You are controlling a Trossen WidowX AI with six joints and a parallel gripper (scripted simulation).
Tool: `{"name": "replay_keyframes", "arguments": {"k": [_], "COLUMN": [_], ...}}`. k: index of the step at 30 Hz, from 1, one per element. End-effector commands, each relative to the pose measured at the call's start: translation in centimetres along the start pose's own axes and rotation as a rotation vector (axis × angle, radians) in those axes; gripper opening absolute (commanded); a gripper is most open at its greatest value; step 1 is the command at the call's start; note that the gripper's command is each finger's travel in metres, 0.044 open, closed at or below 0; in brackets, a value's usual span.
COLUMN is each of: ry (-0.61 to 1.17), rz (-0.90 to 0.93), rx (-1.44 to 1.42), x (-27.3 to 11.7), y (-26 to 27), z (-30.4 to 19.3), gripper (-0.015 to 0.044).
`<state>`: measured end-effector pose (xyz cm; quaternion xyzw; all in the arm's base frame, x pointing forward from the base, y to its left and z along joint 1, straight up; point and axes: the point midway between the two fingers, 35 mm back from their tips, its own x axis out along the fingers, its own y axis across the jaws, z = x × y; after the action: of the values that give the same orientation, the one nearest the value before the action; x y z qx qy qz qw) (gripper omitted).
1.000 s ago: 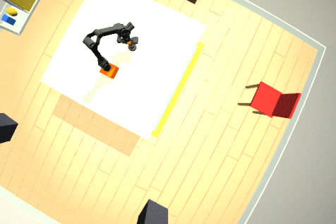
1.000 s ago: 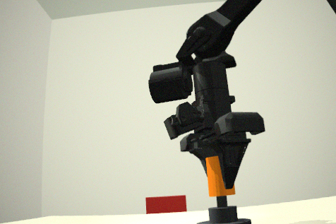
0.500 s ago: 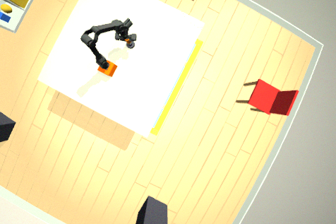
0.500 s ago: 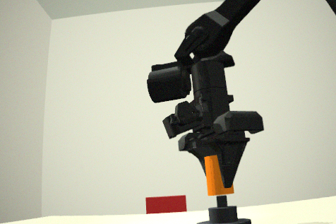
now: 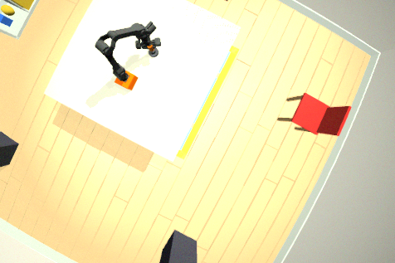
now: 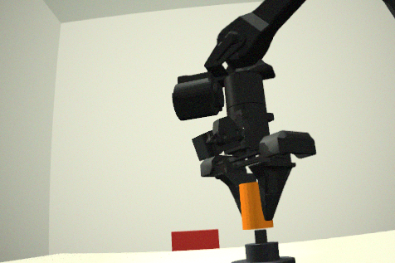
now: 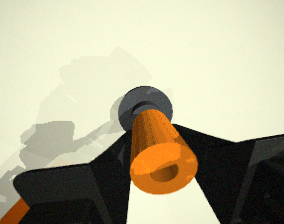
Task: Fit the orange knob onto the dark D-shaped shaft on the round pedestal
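Pale tabletop point(image 5: 166, 103); orange knob point(image 5: 150, 47) point(image 6: 251, 206) point(image 7: 163, 162) tapered (hole visible), nearly upright, gripped.

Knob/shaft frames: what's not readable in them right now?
- Shaft's flat side: not distinguishable on the dark shaft in the exterior view; in the wrist view the orange knob covers the shaft.
- Knob's underside: faces away from the wrist camera, edge-on in exterior.
- Pedestal base: cut off by the exterior frame's bottom edge.
- Finger contact on the knob: too small in the top view.
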<state>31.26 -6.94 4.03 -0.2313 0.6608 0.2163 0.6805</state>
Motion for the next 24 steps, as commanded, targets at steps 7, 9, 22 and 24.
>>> {"name": "replay_keyframes", "arguments": {"k": [7,9,22,24], "ry": [-0.003,-0.003,-0.003,-0.003], "rz": [0.003,0.003,0.003,0.003], "rx": [-0.009,-0.009,-0.009,-0.009], "x": [0.27,0.20,0.24,-0.02], "y": [0.27,0.25,0.15,0.14], "z": [-0.14,-0.11,-0.01,-0.05], "gripper": [0.0000,0.0000,0.0000,0.0000]}}
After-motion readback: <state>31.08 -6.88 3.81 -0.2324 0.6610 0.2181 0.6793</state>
